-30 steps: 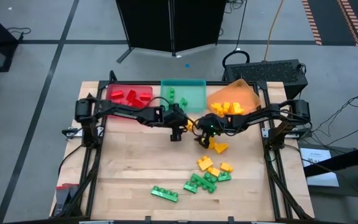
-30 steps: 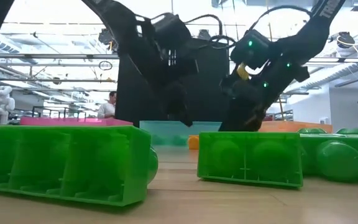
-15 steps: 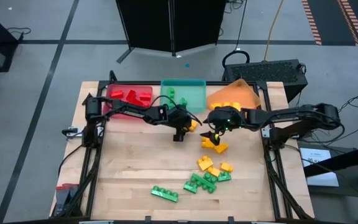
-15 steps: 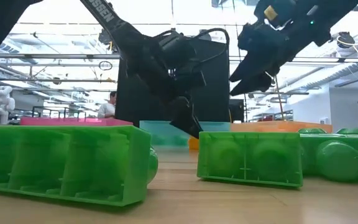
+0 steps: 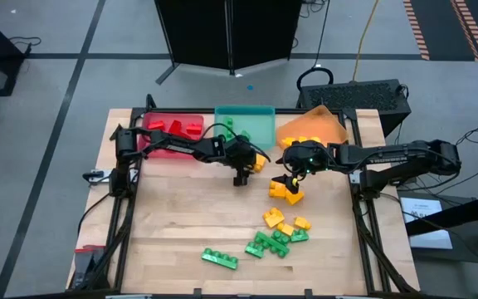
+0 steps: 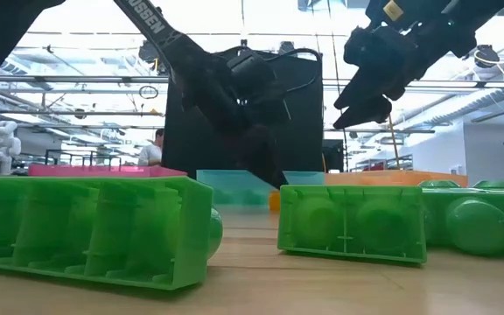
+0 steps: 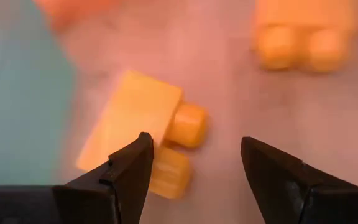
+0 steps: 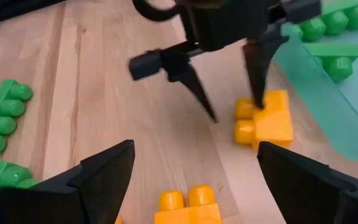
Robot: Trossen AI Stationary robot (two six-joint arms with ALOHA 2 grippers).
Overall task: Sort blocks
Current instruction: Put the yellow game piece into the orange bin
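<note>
My left gripper [image 5: 241, 175] is open and low over the table in front of the teal tray [image 5: 260, 131]. A yellow block [image 5: 258, 164] with two studs lies flat there. In the left wrist view this yellow block [image 7: 138, 118] lies by one fingertip, its studs in the gap. My right gripper [image 5: 290, 176] is open, empty and raised, above two yellow blocks [image 5: 285, 190] lying on the wood. Red blocks lie in the red tray [image 5: 191, 133], green ones in the teal tray, and yellow ones in the orange tray [image 5: 322, 129]. My left gripper points down at the table. One of its fingers [image 8: 257, 87] ends at the yellow block's top, beside the studs [image 8: 246, 111]. The other finger [image 8: 197, 93] stands clear of the block. Whether the first finger touches the block, I cannot tell.
More loose blocks lie toward the near edge: yellow ones [image 5: 282, 222], a green cluster [image 5: 265, 243] and a long green block [image 5: 220, 258]. Big green blocks [image 6: 353, 223] fill the low view's foreground. The near left part of the table is bare wood.
My left gripper has moved down and a little toward the table's right, onto the yellow block by the teal tray. My right gripper has risen and shifted toward the right edge, its arm stretching out flatter, and now hangs above the two yellow blocks.
</note>
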